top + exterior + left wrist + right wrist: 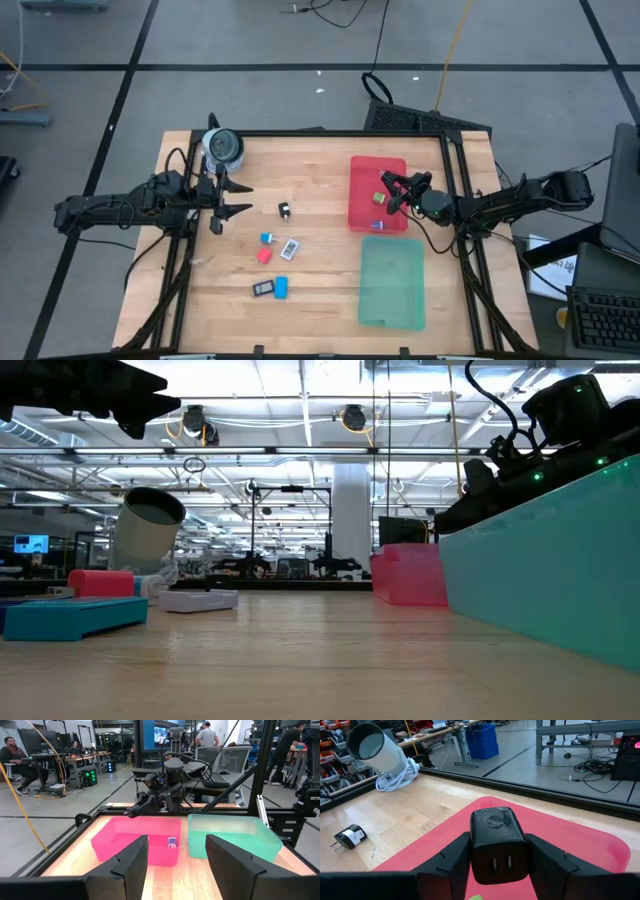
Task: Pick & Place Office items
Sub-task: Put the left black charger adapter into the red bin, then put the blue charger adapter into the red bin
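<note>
My right gripper (392, 192) is over the red tray (362, 172), shut on a black block (498, 845) with two slots in its near face. My left gripper (238, 199) is open and empty at the table's left, next to the grey roll (222, 147). Loose office items lie mid-table: a small black piece (284, 209), a blue bit (267, 238), a white labelled tag (290, 246), a pink piece (264, 255), a dark block (262, 289) and a blue bar (282, 288). A small item (380, 198) lies in the red tray. My right gripper pinches the black block by its two opposite sides (475, 851) between its two fingers (447, 860). The fingers come from the table's right side, pointing toward the left. The block is held over the red tray's floor (570, 840), its slotted face toward the wrist.
The green tray (392, 285) lies just near of the red one, at the table's right. A small green bit (378, 227) lies in the red tray's middle. A black frame (330, 133) runs around the table. Bare wood lies between the loose items and the trays.
</note>
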Tool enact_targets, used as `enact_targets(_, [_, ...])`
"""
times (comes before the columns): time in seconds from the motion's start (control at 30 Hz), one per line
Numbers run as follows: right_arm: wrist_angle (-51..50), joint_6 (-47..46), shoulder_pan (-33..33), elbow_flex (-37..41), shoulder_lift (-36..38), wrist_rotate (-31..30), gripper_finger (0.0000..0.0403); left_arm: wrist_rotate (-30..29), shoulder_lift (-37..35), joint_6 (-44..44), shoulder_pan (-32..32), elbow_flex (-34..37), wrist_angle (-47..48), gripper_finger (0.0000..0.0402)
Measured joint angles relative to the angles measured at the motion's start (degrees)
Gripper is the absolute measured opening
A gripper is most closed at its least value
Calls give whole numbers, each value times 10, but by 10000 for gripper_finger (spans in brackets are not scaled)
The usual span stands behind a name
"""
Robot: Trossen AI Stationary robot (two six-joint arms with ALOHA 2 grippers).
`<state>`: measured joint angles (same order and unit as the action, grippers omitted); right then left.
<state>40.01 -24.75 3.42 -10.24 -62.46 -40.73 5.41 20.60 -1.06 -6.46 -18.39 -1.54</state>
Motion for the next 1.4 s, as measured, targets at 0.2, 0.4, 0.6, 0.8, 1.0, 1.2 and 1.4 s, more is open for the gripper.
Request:
enact_targets(0.2, [0,1,0,0,0,0,169,0,0,0,0,0,0,214])
enact_targets(0.4, [0,1,0,0,0,2,165,0,0,0,0,0,0,207])
enact_targets(0.6, [0,1,0,0,0,3,175,0,0,0,0,0,0,192])
enact_targets(0.8, [0,1,0,0,0,3,188,0,0,0,0,0,0,176])
enact_targets(1.0, [0,1,0,0,0,3,202,0,0,0,0,0,0,163])
enact_targets(1.2, [0,1,0,0,0,3,210,0,0,0,0,0,0,153])
enact_targets(1.4, [25,20,0,0,0,3,206,0,0,0,0,0,0,158])
